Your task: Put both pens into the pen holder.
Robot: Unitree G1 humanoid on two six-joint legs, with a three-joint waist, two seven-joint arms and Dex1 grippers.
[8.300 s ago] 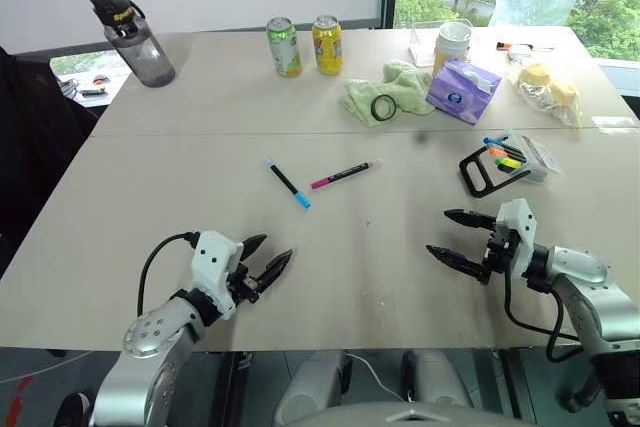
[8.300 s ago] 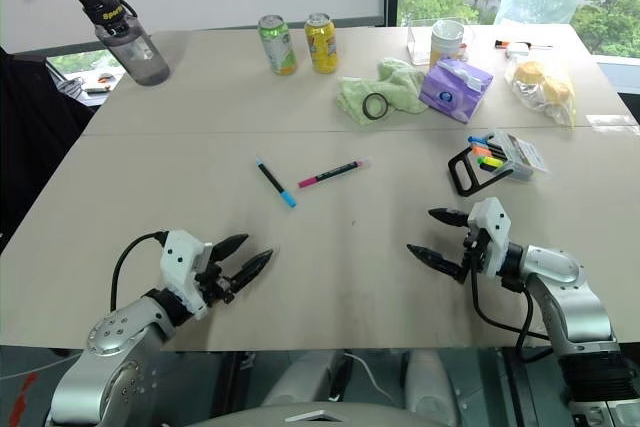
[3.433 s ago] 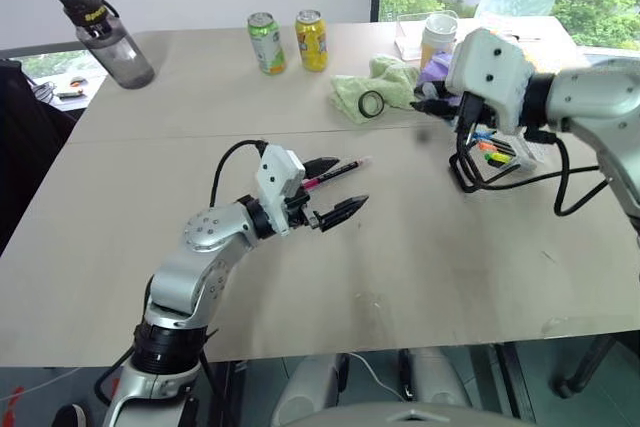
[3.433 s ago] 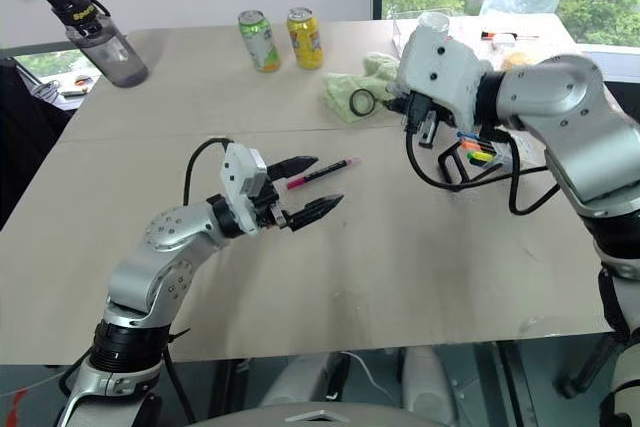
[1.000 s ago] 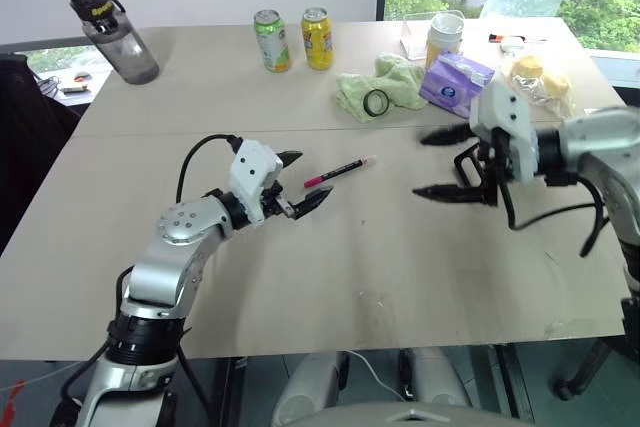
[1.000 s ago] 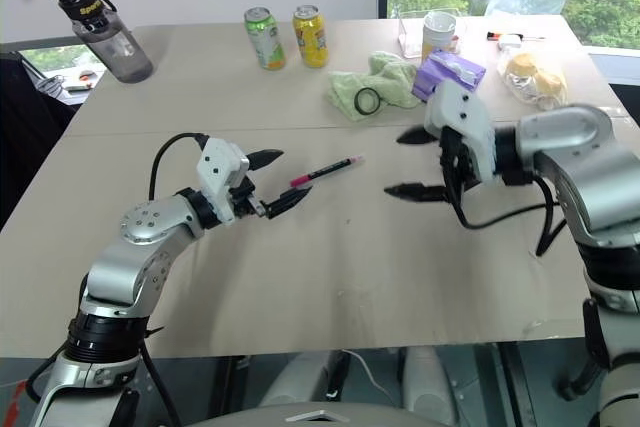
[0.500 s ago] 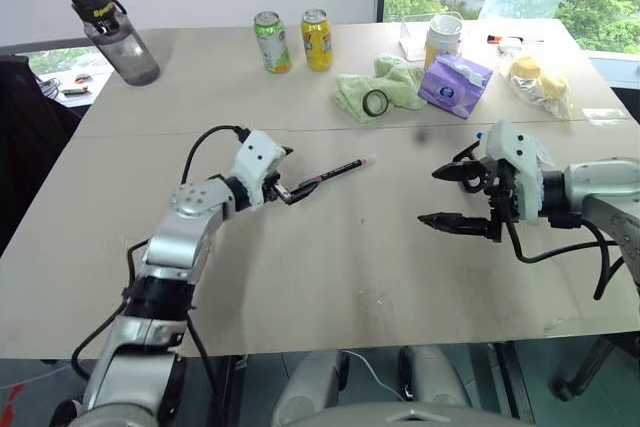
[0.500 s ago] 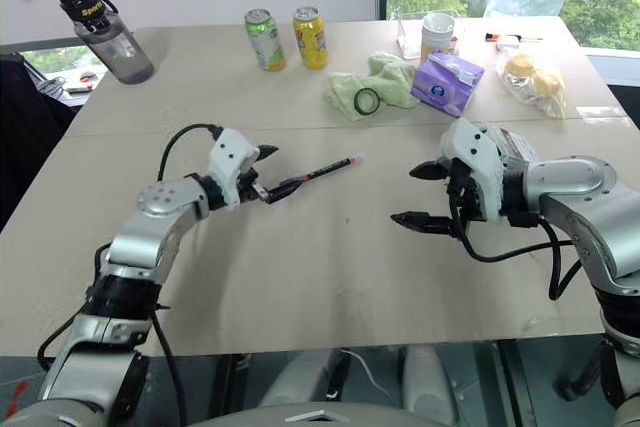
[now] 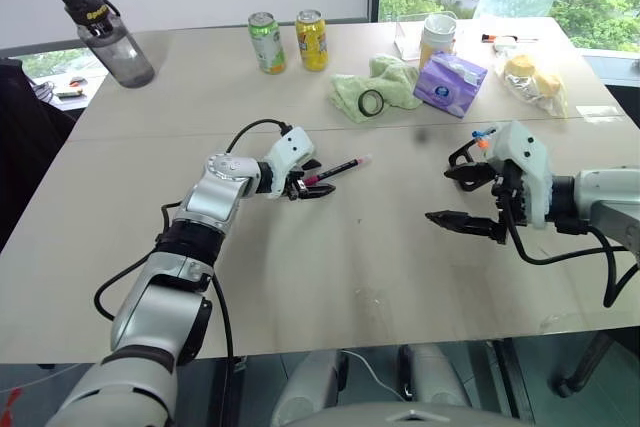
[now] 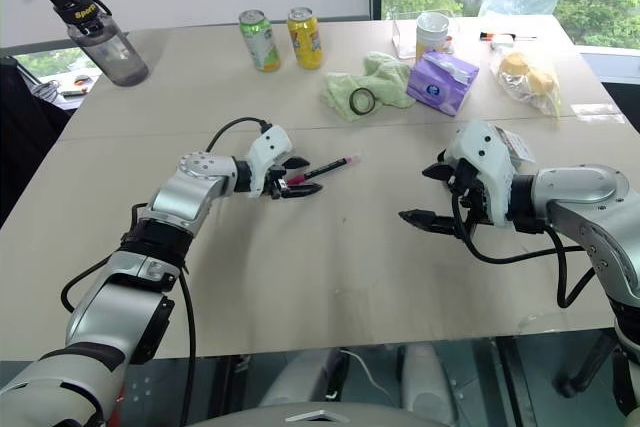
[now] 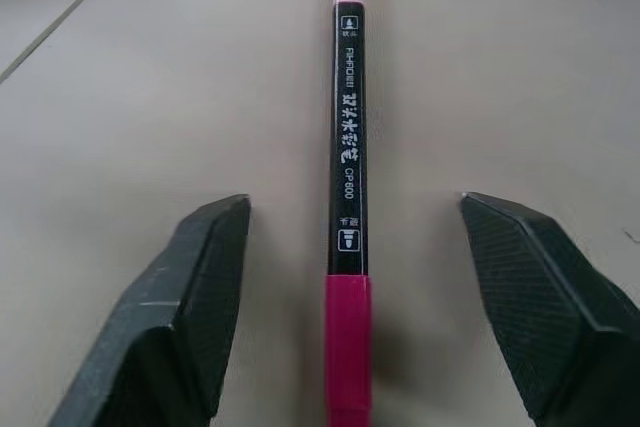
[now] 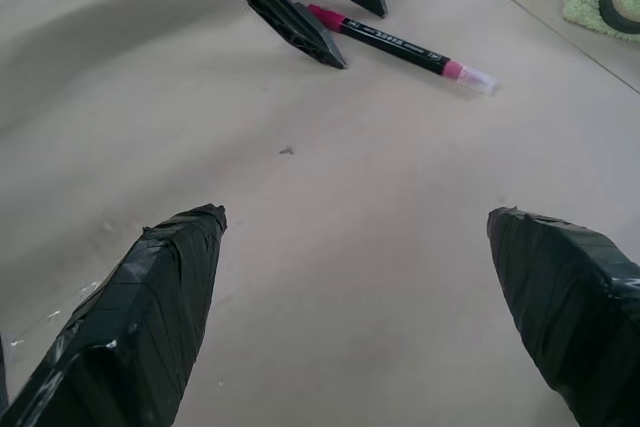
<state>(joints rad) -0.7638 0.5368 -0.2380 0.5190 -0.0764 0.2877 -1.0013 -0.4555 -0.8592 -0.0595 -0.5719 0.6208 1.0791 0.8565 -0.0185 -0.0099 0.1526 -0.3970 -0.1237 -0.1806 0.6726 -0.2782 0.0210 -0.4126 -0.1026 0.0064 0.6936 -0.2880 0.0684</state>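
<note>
Left gripper [image 9: 307,185] was down at the table [image 9: 350,267], straddling the pink end of the pink pen [image 9: 338,168]. Left wrist view confirmed it: pen [image 11: 348,177] lay flat, running straight between the two fingers [image 11: 190,297], visible gap on each side, no contact. So jaws were apart, nothing gripped.

Pen lay near the middle of the table, just this side of the seam between the two tabletops, clear cap end pointing away toward the green cloth [image 9: 375,92].

Right gripper [image 9: 468,195] hovered above the table on the right side, fingers spread wide, empty. Its wrist view looked across at the pink pen [image 12: 400,47] and the left gripper's fingers [image 12: 295,22] on either side of the pen's near end.

Pen holder was mostly hidden behind the right gripper; just a bit of black rim [image 9: 462,154] and a blue marker tip [image 9: 485,133] peeked out beside it. Contents couldn't be made out. Couldn't tell where the blue-ended pen was.

Back of the table: grey water bottle [image 9: 105,35] far left, green can [image 9: 265,42] and yellow can [image 9: 310,39] side by side, roll of tape [image 9: 374,102] on the green cloth, purple tissue pack [image 9: 450,84], white-topped cup [image 9: 437,39].
</note>
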